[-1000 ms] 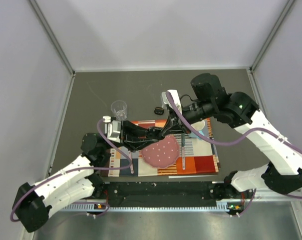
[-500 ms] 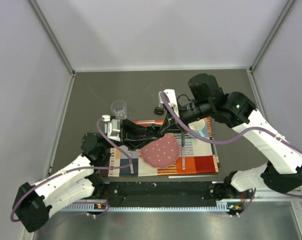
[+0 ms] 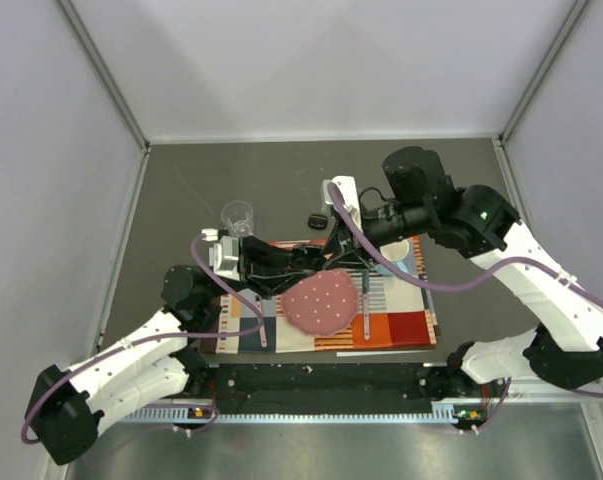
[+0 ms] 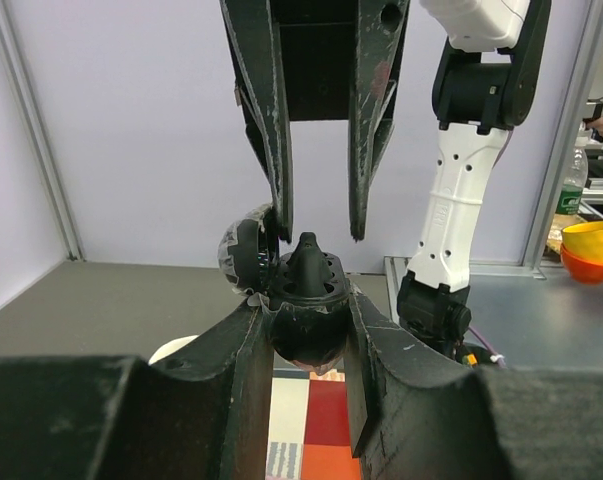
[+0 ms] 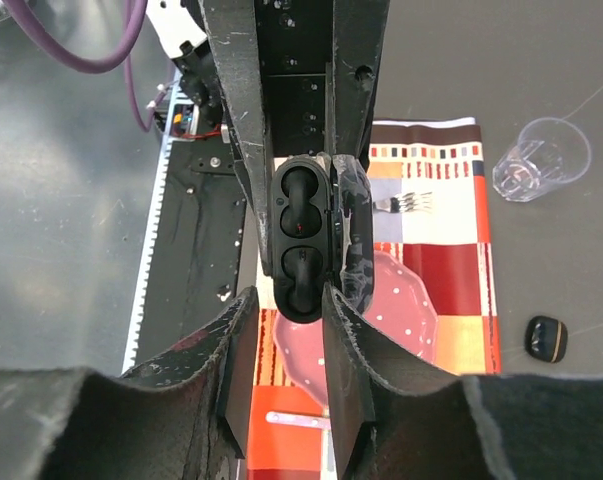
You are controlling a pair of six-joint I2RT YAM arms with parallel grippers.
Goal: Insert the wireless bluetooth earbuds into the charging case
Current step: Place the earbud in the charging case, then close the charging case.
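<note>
Left gripper (image 4: 306, 320) clamps open charging case (image 4: 306, 350) — earbud (image 4: 309, 265) poking up inside. Right gripper (image 4: 318, 235) just above, fingers parted, holding nothing — small black object lies on table (image 5: 541, 60).

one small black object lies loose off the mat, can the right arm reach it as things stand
Probably yes: the small black object lies alone on bare table beyond the mat, nothing covering it, and the right gripper is open and empty.
</note>
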